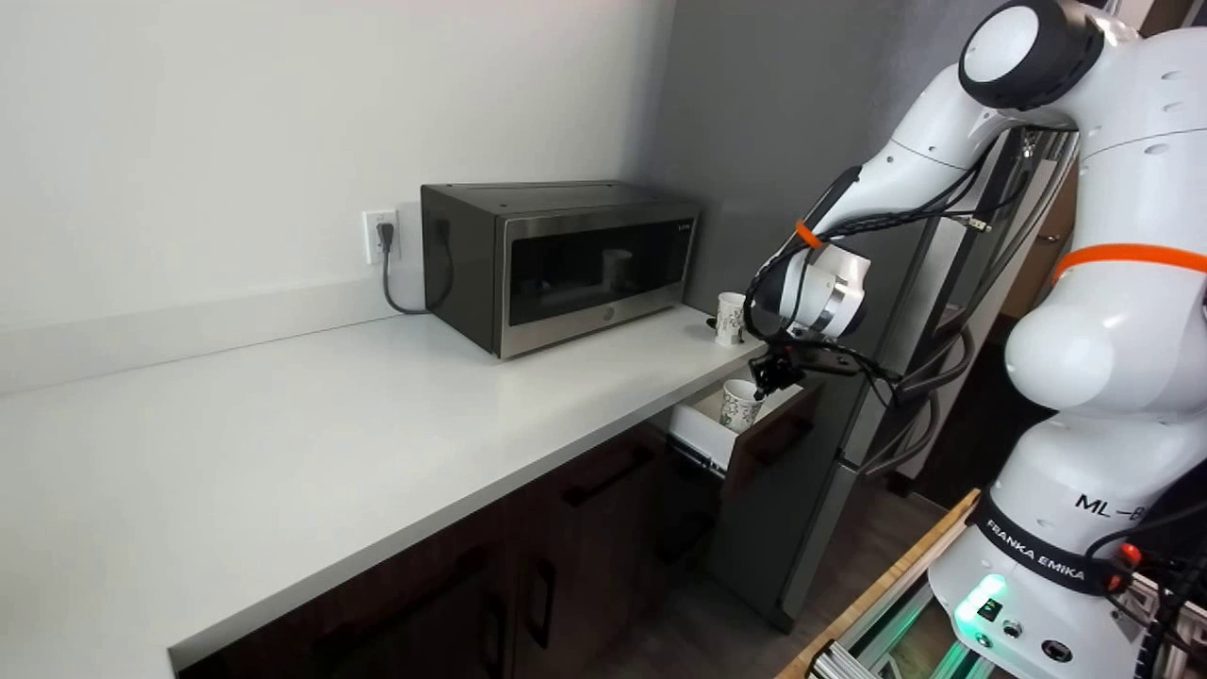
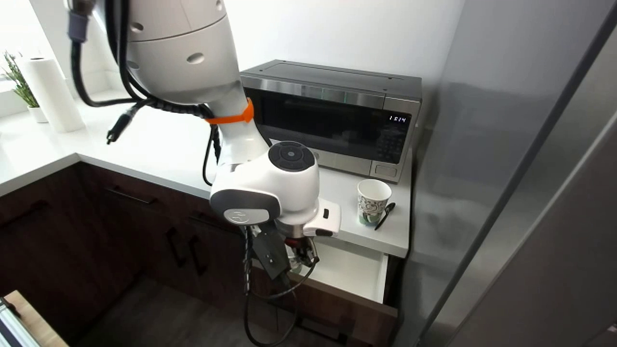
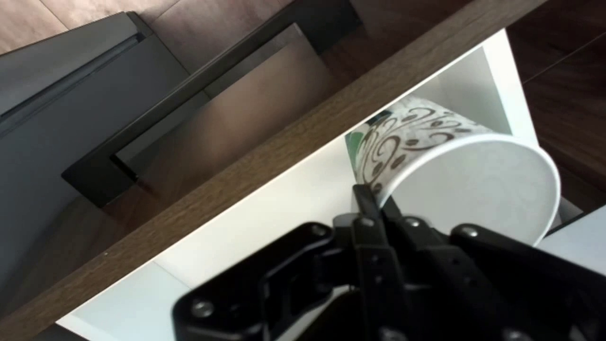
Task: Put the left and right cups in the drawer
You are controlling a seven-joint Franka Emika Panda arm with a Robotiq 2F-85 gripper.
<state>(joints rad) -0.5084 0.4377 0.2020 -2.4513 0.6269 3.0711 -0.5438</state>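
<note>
White cup [image 3: 454, 173] in the drawer [image 2: 354, 272], second cup [image 2: 373, 202] on the bench [image 1: 368, 453]

From where I stand, the white cup is inside the pulled-out drawer, roughly upright and close to a side wall, its rim rising above the drawer's edge. Whether its base meets the drawer floor, I can't tell. The tool [image 3: 377, 196] is clamped on it, pinching the wall at the rim, one finger inside and one outside.

Up on the bench, apart from the tool, the second cup stands upright, a slim black object lying just beside it. Behind it sits the microwave [image 2: 332, 125], digits lit on its panel. A tall grey fridge [image 1: 783, 123] closes off that end.

The white arm [image 1: 1075, 368], banded in orange, bends over to the drawer, black cables [image 2: 247, 265] looping below its wrist. Well away along the bench are a white paper roll [image 2: 52, 96] and a potted plant [image 2: 21, 89].
</note>
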